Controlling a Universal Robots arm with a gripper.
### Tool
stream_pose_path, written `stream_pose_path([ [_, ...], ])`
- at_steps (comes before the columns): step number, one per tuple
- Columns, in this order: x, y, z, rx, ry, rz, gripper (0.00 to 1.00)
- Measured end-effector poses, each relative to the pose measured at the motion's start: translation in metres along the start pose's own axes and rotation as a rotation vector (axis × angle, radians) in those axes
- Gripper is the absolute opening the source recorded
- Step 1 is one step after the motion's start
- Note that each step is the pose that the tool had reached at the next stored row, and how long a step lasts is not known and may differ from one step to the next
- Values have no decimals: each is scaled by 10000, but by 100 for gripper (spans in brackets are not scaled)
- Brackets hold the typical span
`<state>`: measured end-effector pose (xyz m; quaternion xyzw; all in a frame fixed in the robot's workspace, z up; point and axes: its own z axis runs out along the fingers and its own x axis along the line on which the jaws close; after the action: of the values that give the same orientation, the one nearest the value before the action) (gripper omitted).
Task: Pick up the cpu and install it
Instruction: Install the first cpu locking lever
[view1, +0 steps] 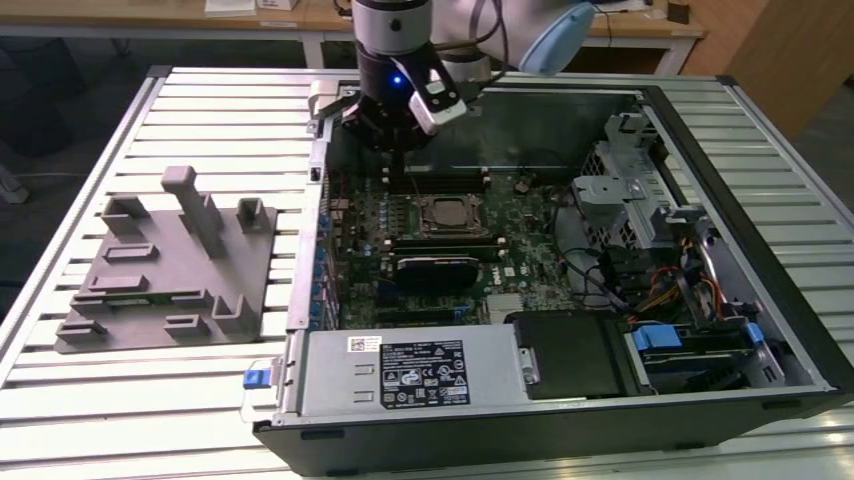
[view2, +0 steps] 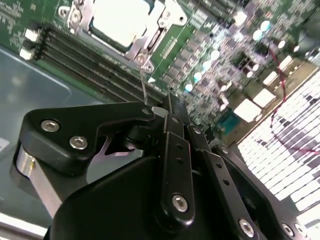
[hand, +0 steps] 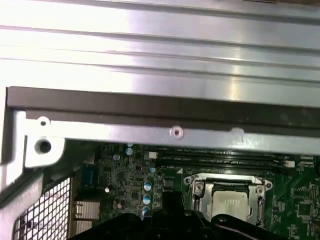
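One gripper (view1: 390, 150) hovers beside the socketed cpu (view1: 446, 213).

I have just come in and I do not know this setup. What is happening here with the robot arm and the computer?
A single robot arm is working over an open computer case that lies on a slatted metal table. Its gripper hangs above the motherboard, near the case's far wall. The cpu with its silvery top sits in the socket frame on the board, as both wrist views show. The grey plastic tray with upright posts stands beside the case, at the exterior view's left.
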<state>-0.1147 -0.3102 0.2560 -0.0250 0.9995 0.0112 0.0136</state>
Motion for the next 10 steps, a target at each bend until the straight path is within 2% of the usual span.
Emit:
stream_pose_path([
  [4,-19,62,8,-2,0,-24,11],
  [6,-86,59,11,-4,-2,-27,11],
  [10,-265,50,15,-9,0,-26,11],
])
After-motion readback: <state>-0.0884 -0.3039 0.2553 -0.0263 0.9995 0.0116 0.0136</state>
